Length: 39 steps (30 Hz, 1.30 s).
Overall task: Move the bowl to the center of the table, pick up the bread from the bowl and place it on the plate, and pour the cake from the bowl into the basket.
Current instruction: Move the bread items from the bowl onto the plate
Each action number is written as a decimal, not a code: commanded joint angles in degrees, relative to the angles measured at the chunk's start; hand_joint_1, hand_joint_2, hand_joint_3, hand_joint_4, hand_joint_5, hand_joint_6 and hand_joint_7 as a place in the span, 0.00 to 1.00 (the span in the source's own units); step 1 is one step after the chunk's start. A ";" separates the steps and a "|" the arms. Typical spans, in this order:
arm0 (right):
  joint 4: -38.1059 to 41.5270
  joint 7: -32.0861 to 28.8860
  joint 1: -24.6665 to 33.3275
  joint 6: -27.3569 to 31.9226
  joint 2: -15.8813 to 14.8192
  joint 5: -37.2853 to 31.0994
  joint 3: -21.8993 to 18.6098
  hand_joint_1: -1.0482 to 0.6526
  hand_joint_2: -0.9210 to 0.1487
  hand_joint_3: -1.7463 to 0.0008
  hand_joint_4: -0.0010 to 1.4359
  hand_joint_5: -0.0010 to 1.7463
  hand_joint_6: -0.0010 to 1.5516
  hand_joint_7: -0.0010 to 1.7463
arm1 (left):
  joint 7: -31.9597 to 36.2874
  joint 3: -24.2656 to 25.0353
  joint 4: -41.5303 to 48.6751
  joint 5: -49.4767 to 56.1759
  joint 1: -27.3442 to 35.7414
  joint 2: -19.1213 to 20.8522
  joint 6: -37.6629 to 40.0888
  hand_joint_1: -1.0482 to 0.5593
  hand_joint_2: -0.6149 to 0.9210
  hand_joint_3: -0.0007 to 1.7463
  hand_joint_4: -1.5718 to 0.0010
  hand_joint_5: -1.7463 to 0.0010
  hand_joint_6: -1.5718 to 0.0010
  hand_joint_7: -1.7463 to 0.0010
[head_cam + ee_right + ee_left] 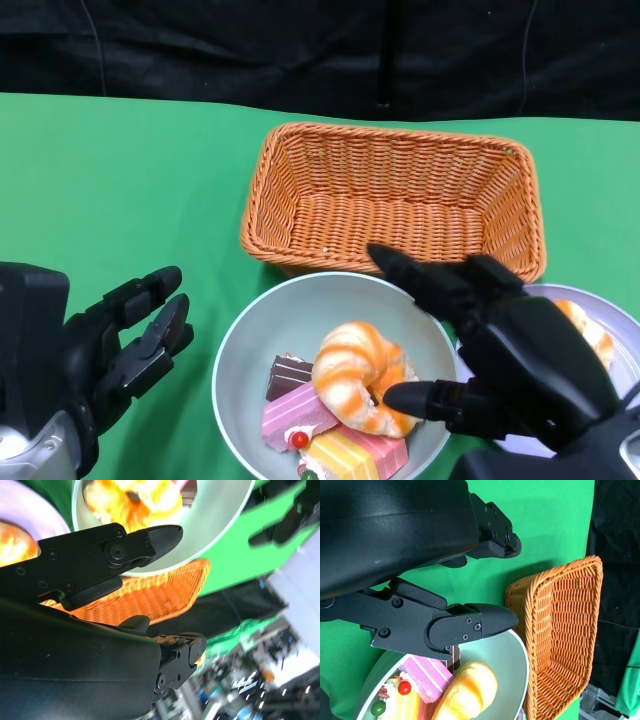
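A pale green bowl (pixel 258 330) sits near the table's front, just before the wicker basket (pixel 395 195). In it lie an orange-striped bread (pixel 352 378) and pieces of cake (pixel 300 415). My right hand (pixel 500 345) hangs open over the bowl's right rim, its thumb close by the bread and its fingers reaching toward the basket. To the left of the bowl, my left hand (pixel 130 345) is open and apart from it. The plate (pixel 612 306) at the right carries another bread (pixel 592 335). In the left wrist view, the bowl (pixel 522 672) and bread (pixel 467 690) lie beyond the left hand (pixel 420 580).
Green cloth covers the table, with a black backdrop behind the basket. The right wrist view shows the bowl (pixel 220 525), the basket (pixel 150 597) and the plate (pixel 30 510) beyond the right hand (pixel 100 560). The basket holds nothing.
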 commanded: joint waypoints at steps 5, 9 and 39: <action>8.79 -0.46 -4.44 -3.37 -1.61 -3.42 4.28 0.26 0.00 0.96 0.16 0.18 0.19 0.01 | 0.31 -0.08 -0.24 0.90 -0.24 0.69 -0.77 0.30 1.00 0.30 0.91 0.73 0.81 1.00; 13.88 -0.61 -6.85 -4.90 -1.81 -3.60 5.97 0.25 0.00 0.97 0.16 0.17 0.16 0.00 | 0.44 -0.08 -0.15 0.91 -0.37 0.60 -0.75 0.30 1.00 0.30 0.91 0.73 0.81 1.00; 37.52 -9.71 -15.55 -3.23 2.38 -10.07 13.97 0.50 0.06 0.99 0.27 0.27 0.35 0.05 | 0.66 -0.55 -0.95 1.73 0.17 0.26 -0.62 0.30 1.00 0.29 0.90 0.70 0.80 1.00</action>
